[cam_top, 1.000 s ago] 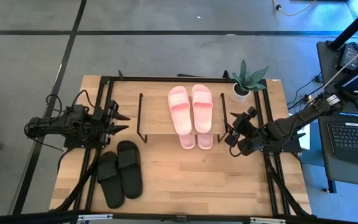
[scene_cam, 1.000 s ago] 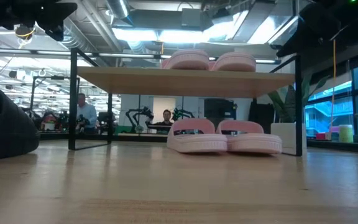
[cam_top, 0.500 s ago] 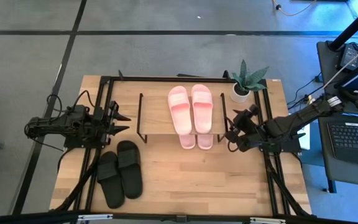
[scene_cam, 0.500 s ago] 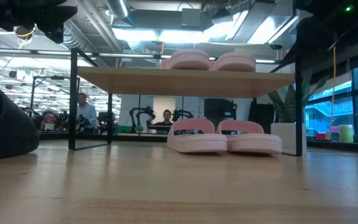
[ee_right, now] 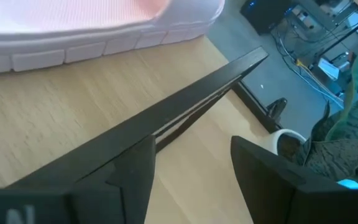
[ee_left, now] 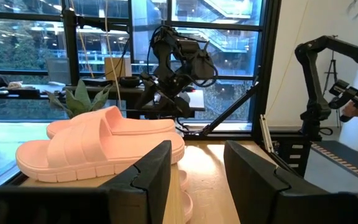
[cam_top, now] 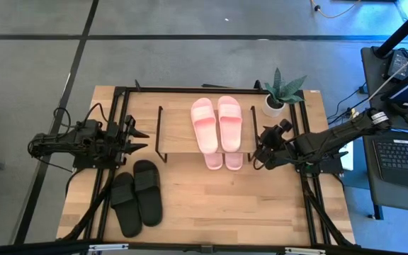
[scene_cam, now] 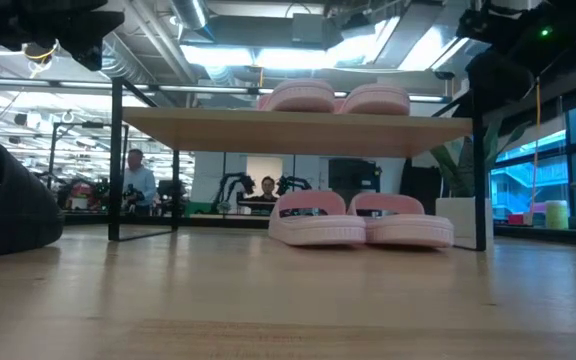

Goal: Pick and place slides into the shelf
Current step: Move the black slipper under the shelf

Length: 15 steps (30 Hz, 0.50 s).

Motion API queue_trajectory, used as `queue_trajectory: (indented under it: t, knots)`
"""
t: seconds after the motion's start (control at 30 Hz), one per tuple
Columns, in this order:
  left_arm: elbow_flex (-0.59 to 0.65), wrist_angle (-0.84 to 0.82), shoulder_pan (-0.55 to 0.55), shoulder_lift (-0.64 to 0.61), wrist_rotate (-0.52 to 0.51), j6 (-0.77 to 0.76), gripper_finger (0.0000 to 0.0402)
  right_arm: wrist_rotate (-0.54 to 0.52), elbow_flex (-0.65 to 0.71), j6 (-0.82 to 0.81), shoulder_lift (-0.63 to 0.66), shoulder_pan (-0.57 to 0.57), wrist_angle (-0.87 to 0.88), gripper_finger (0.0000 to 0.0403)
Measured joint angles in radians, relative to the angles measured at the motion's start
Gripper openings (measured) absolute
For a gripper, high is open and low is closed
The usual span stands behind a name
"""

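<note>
One light pink pair of slides (cam_top: 218,123) lies on the shelf's wooden top board (cam_top: 179,130). A second pink pair (cam_top: 223,160) stands under the board on the table, heels poking out on the near side (scene_cam: 360,220). The black pair (cam_top: 137,195) lies on the table, near-left of the shelf. My left gripper (cam_top: 139,139) hangs open just left of the shelf, level with the top pair (ee_left: 104,146). My right gripper (cam_top: 260,153) is open beside the shelf's right end, over its black wire leg (ee_right: 166,124).
A potted plant in a white pot (cam_top: 278,98) stands at the far right corner of the table, close behind my right arm. Black frame rails (cam_top: 307,191) run along both table sides. Bare tabletop (cam_top: 225,205) lies near the front edge, right of the black slides.
My right gripper has crept toward the table's left and slightly far, closing in on the shelf's right end. It has stayed open. My left arm and all slides have kept still.
</note>
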State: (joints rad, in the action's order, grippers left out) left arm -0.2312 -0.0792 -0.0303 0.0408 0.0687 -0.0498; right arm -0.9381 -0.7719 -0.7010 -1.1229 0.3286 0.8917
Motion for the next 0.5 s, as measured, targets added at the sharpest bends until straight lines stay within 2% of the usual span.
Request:
queue_trajectory:
  t: [0.5]
  knots:
    - [0.000, 0.000, 0.000, 0.000, 0.000, 0.000, 0.0141, 0.018, 0.000, 0.046, -0.003, 0.000, -0.139, 0.0210]
